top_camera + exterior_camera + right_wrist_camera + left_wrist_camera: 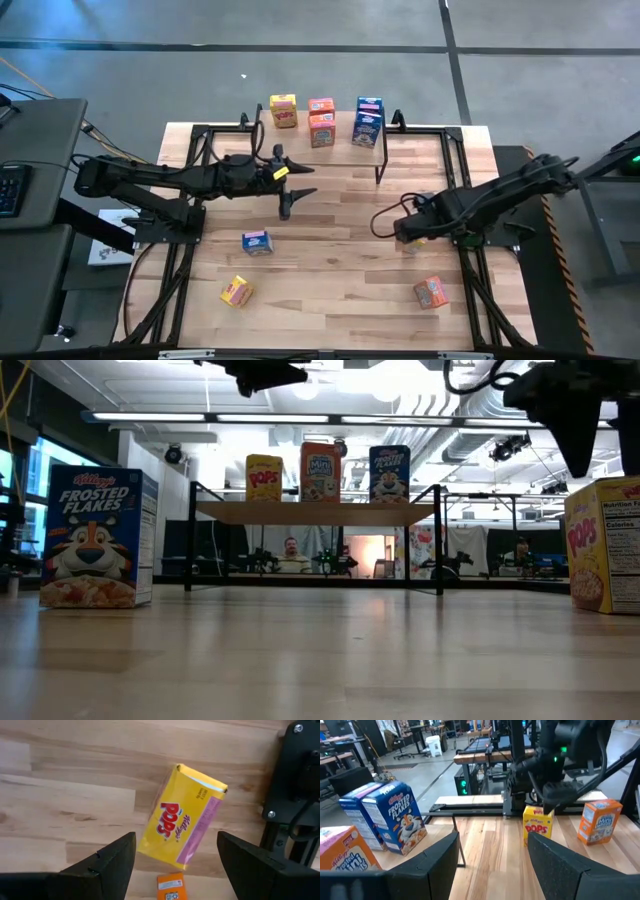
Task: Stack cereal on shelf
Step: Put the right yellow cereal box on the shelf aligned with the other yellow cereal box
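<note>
A yellow cereal box (pixel 182 827) stands upright on the table near the right side. My right gripper (pixel 412 235) hangs just above it, open and pointing down, one finger over each side of the box without touching it. My left gripper (pixel 312 181) is open and held level in the air near the table's middle, pointing right. The shelf (pixel 300 512) stands at the far edge. On it are a yellow box (pixel 283 110), two orange boxes (pixel 322 130) and two blue boxes (pixel 367 128). A blue box (pixel 257 242), a yellow box (pixel 236 291) and an orange box (pixel 431 292) rest on the table.
Black frame rails (pixel 455 180) run along the table's left and right sides and its far edge. Bare wood lies between the shelf and the loose boxes. In the low view people sit at desks in the room behind the table.
</note>
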Tool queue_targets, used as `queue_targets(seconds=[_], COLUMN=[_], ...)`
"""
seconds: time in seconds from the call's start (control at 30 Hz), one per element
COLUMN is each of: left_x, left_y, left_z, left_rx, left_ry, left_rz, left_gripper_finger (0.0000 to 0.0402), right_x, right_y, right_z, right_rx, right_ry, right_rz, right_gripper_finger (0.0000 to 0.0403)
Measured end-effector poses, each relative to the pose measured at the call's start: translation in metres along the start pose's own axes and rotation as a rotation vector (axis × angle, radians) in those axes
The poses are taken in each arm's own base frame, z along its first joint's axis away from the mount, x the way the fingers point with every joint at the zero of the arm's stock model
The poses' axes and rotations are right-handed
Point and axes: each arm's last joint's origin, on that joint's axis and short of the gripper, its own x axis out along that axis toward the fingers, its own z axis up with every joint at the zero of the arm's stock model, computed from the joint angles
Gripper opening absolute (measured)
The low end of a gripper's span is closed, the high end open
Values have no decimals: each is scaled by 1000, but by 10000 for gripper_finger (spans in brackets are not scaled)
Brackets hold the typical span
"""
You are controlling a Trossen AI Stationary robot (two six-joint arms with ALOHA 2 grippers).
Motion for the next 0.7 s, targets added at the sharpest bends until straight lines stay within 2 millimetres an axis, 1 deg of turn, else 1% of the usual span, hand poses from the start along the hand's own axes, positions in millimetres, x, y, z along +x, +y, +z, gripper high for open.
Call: queue_targets(seconds=[0.23, 0.5, 0.7], left_x=[0, 0, 0], left_y=[0, 0, 0], left_z=[3, 3, 3], left_rx=[-7, -6, -5], left_ry=[-31, -29, -29], left_rz=[3, 2, 2], left_gripper_finger=[225, 225, 225], right_x=[9, 10, 23], right_y=[7, 7, 6], right_z=[-2, -2, -2], right_rx=[-6, 15, 20], right_ry=[-13, -21, -20], right_rz=[-50, -56, -57], right_gripper_finger=[271, 271, 271])
